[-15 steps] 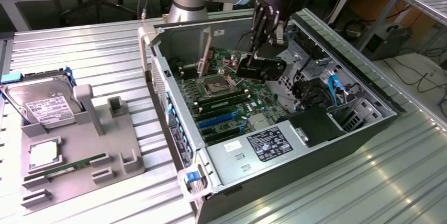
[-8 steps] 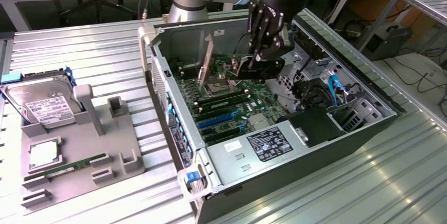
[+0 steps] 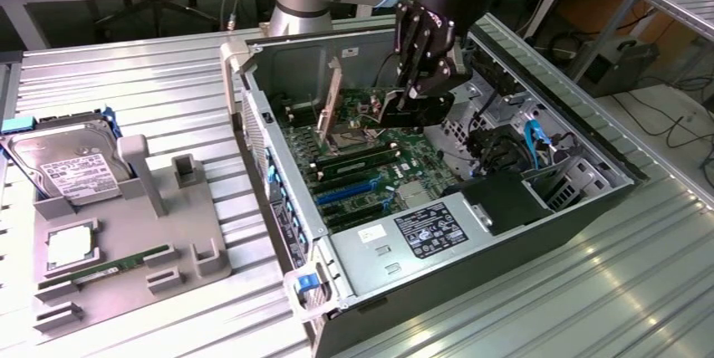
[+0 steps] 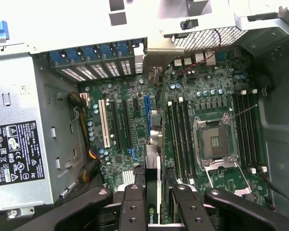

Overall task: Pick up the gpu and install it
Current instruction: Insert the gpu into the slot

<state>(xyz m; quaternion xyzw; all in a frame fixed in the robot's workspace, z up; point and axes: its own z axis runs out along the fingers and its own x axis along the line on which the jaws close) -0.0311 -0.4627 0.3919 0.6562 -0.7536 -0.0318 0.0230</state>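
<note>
The hand (image 4: 156,208) is part-closed on the gpu (image 4: 154,168), its fingers (image 4: 135,204) pinching the card's upper edge. The card stands on edge directly below the hand inside the computer case (image 3: 580,136), its connector still above the motherboard (image 4: 123,89). Its silver bracket (image 4: 159,48) lies farthest from the hand, toward the rear openings.
</note>
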